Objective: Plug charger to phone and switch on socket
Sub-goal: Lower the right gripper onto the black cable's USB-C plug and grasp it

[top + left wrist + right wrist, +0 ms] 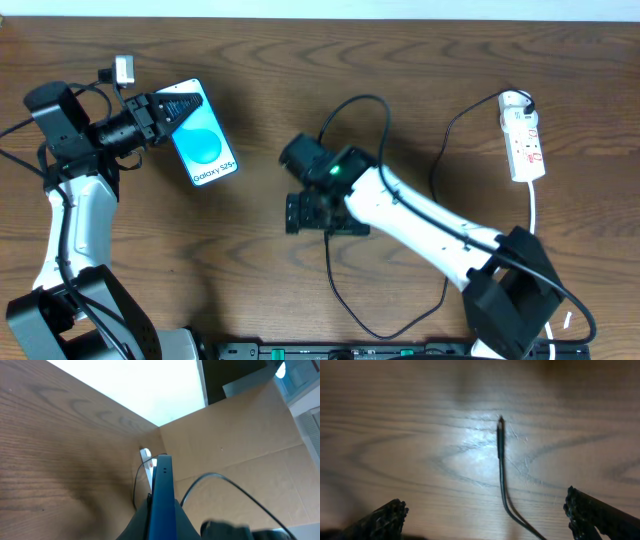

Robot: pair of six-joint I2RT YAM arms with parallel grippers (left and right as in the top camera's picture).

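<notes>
Wood-grain table [250, 60], cardboard [240, 440] beyond; left hand [162, 107] clamped on phone [205, 140], right hand [293, 212] apart over charger [500, 440]

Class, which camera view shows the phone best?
Overhead: the phone shows its blue screen and lettering. The left wrist view shows only its thin edge; the right wrist view shows none of it.

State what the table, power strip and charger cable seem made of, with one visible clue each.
Table: wood or wood-look laminate, slight sheen, swirling grain.
Power strip: probably smooth white plastic, moulded body.
Charger cable: black flexible sheath, likely plastic or rubber.
</notes>
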